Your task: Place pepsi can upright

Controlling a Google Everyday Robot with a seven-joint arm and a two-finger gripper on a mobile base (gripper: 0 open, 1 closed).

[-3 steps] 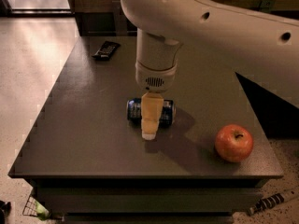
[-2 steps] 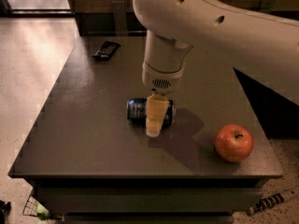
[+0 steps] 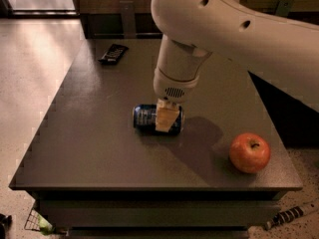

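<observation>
The pepsi can is dark blue with white print. It lies on its side near the middle of the dark table, its long axis running left to right. My gripper hangs straight down from the white arm and sits right over the can's right half. Its yellowish tip covers part of the can, and the can's right end shows to the right of it.
A red apple sits near the table's front right corner. A flat black remote-like object lies at the back left. The table's front edge is well below the can. A striped object lies on the floor at the lower right.
The arm has shifted slightly right and come lower over the can. The can still lies in the same spot on its side.
</observation>
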